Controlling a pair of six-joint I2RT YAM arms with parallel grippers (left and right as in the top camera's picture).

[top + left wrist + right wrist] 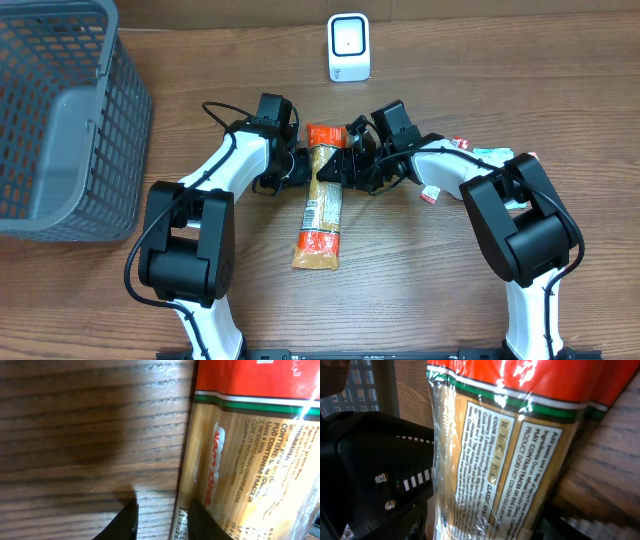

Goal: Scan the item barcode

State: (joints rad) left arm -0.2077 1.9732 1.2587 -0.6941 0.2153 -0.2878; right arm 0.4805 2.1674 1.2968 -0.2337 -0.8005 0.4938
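The item, a long pasta packet [320,205] with red ends, lies flat mid-table, pointing toward the white scanner [349,47] at the back. My left gripper [298,166] is at its left edge. In the left wrist view that gripper [160,510] is open, with bare wood and the packet's [240,460] crimped seam between the jaws. My right gripper [346,168] comes in from the right and is shut across the packet's width. In the right wrist view the packet [510,445] fills the space between the fingers of the right gripper [485,527]. No barcode shows clearly.
A grey mesh basket [60,120] stands at the left edge of the table. Small packets [470,150] lie behind my right arm, and a red-and-white scrap [430,195] lies beside it. The left arm's black body [380,470] sits close on the packet's left side.
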